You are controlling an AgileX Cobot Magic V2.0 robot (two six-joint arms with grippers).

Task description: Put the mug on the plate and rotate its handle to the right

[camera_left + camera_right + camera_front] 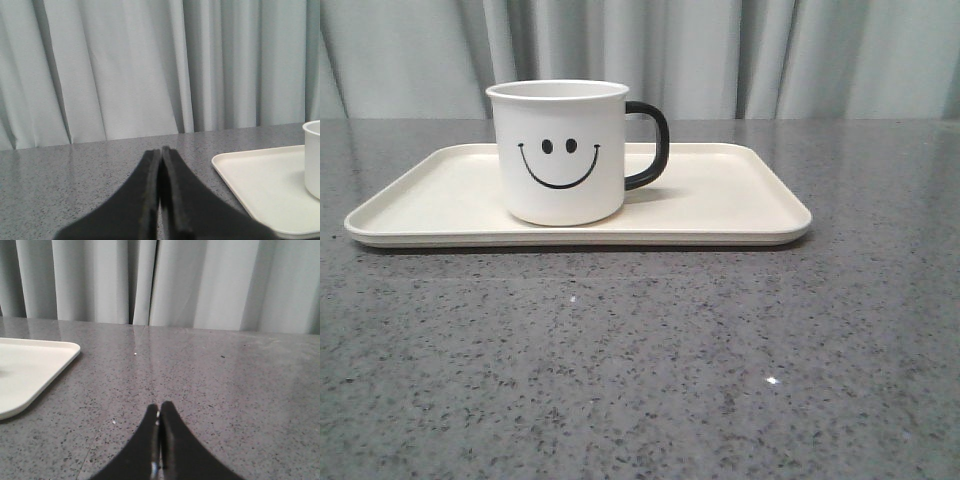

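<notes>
Tabletop carries the plate, long axis across the robot's front, and the mug stands upright on it, left of centre, smiley facing the robot. Its handle points right already. Both the left gripper and right gripper hang back with jaws closed on nothing. Any fresh reach could, I reckon, nudge the mug and spoil that heading

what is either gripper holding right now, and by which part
Nothing is held. The left gripper and right gripper are both shut on nothing, away from the mug, which stands free on the plate.
</notes>
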